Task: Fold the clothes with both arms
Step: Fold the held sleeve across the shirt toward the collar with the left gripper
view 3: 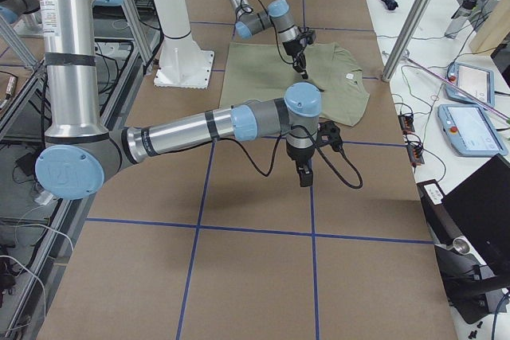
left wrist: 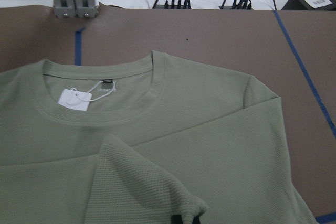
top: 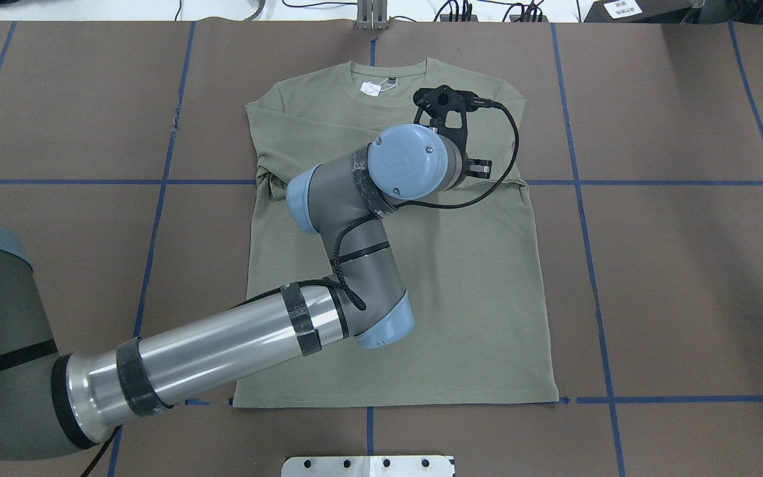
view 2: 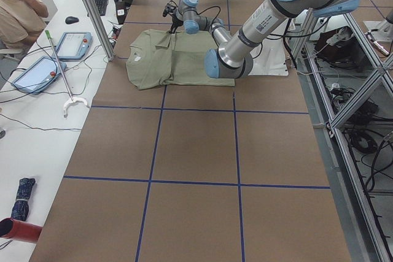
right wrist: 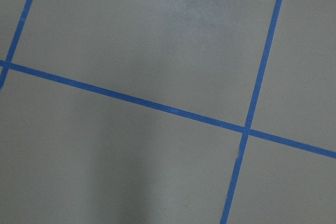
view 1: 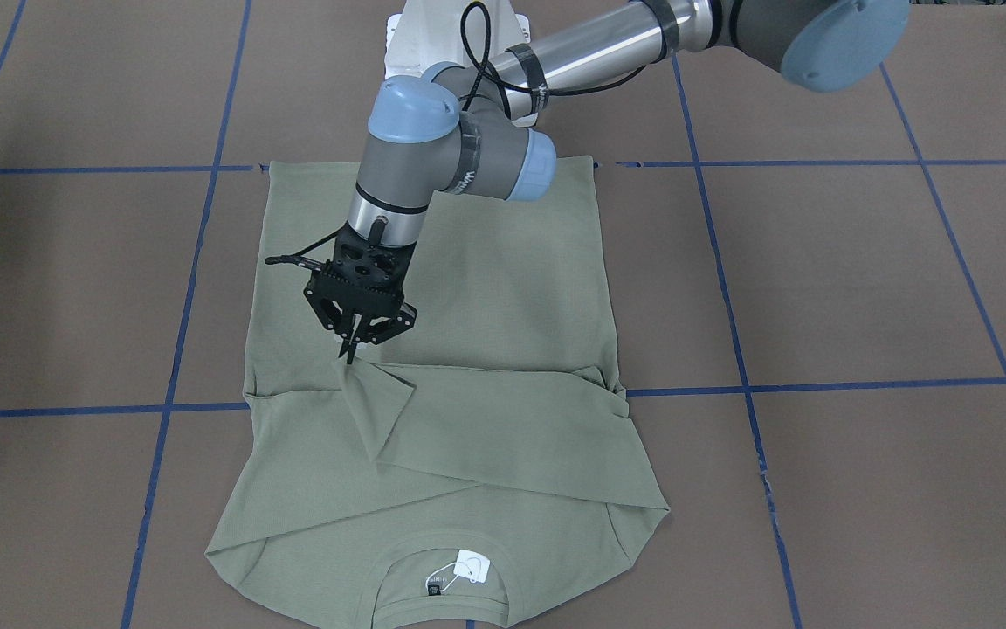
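Left pincer is clamped on the sleeve cuff of the green shirt lying flat on the desk, the left arm hiding its chest from overhead, blue tape lines gridding the brown top, right pincer off the cloth, grip unreadable.

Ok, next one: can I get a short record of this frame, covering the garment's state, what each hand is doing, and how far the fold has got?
Garment: green long-sleeved shirt, flat on the table, collar on the side away from the robot, white tag at the neck
Sleeves: both folded in across the chest
Left hand: shut on the cuff of the upper sleeve, cuff raised off the shirt
Right hand: off the shirt, above bare table; cannot tell whether open or shut
Body fold: not yet done
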`<state>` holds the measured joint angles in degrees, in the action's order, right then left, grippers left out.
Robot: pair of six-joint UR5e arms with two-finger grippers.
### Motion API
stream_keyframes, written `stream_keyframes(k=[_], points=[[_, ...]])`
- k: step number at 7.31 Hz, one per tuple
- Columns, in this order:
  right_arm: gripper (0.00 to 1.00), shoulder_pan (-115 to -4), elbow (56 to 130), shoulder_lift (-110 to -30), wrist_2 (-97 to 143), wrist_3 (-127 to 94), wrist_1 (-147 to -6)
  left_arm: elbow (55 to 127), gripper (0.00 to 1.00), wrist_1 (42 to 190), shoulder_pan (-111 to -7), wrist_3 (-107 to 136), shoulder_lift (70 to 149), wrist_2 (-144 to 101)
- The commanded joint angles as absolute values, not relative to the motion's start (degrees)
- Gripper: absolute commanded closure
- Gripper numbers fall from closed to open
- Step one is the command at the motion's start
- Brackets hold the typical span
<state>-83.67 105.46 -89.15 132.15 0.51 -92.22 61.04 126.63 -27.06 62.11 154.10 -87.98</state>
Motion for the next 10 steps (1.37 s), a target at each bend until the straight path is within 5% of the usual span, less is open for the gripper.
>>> stream_keyframes(k=[1, 2, 4, 7, 10], points=[[0.0, -83.7, 105.5, -89.3, 132.1, 0.4, -92.0, 58.7, 1.0, 128.0, -25.0, 61.7, 156.4, -87.4], [0.0, -83.7, 105.5, -89.3, 132.1, 0.3, -91.9, 58.4, 1.0, 128.4, -24.8, 61.3, 157.0, -87.4], [0.0, -83.7, 105.6, -89.1, 132.0, -0.6, -91.8, 58.1, 0.0, 130.9, -24.6, 61.4, 157.1, -87.5], [0.0, -82.5, 106.1, -86.8, 133.3, -0.8, -91.8, 62.6, 0.0, 123.6, -28.0, 56.7, 156.6, -93.3], [0.0, -72.6, 106.1, -75.7, 133.1, -18.7, -91.6, 85.3, 0.0, 103.2, -36.1, 45.1, 144.2, -100.5]])
